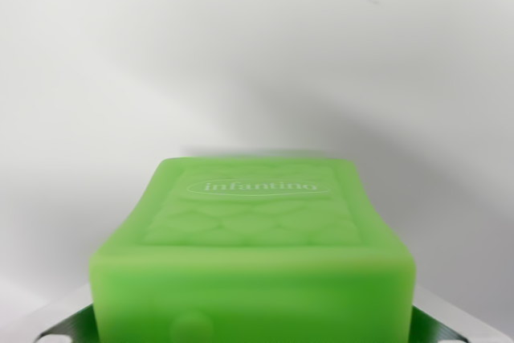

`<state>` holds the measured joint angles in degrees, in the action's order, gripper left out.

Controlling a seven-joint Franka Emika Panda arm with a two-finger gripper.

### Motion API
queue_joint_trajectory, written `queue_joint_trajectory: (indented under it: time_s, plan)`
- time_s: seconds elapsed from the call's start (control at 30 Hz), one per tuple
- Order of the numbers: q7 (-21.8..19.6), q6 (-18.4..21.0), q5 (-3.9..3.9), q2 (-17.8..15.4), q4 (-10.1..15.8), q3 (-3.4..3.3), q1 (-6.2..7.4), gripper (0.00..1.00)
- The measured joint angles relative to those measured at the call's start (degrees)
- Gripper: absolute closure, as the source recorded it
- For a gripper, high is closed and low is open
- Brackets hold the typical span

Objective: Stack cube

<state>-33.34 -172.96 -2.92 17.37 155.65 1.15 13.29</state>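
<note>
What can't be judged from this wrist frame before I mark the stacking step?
- Gripper fingers: only dark slivers at the bottom corners beside the green cube; whether they clamp it cannot be told.
- Cube's lower part: cut off by the bottom edge.
- Cube's near face: blurred, too close to the lens.
- Any second cube or stack target: none visible; only a plain white background.

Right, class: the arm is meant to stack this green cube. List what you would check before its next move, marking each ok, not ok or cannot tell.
1. Green cube in view and centred: ok.
2. Cube between the metal fingers: ok, they show at both lower corners.
3. Grip firm: cannot tell, contact is hidden.
4. Cube level: ok, top face with the logo looks even.
5. Second cube to stack on visible: not ok, only a white background shows.
</note>
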Motion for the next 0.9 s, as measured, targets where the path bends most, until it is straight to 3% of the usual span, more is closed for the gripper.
queue_joint_trajectory:
  time_s: [0.33,0.53,0.9]
  plan:
    - [0.26,3.44,0.31,-4.54,1.00,0.70,-0.62,1.00]
    - [0.79,6.39,1.14,-8.28,1.72,1.13,-0.85,1.00]
    - [1.47,11.54,2.26,-14.50,2.40,1.29,-0.85,1.00]
